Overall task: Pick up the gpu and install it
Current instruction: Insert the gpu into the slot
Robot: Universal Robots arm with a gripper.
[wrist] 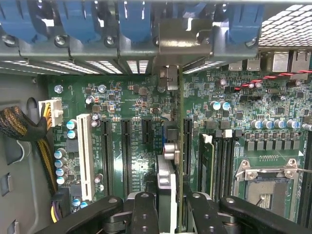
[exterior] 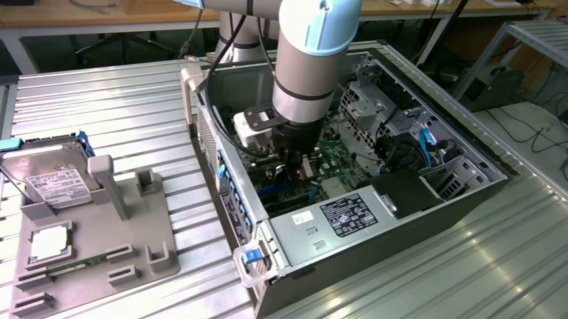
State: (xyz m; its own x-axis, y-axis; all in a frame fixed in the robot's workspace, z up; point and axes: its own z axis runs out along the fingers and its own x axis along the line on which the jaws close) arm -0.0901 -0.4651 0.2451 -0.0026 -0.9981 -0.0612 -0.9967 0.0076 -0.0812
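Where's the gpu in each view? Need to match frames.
Exterior view: thin black gpu card, largely hidden under the grey robot arm, inside the open metal computer case.
Wrist view: gpu card edge-on, gripped in the tool, reaching toward the blue latches.
Shared landmark: the green motherboard.

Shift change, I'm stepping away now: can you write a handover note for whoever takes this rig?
Gripper: jaws shut on the gpu, inside the open computer case.
Gpu: held edge-on over the motherboard slots, with its bracket end at the case's rear slot row.
Done: card picked up and brought into the case.
Left: seating can't be confirmed, and the card is not yet released.
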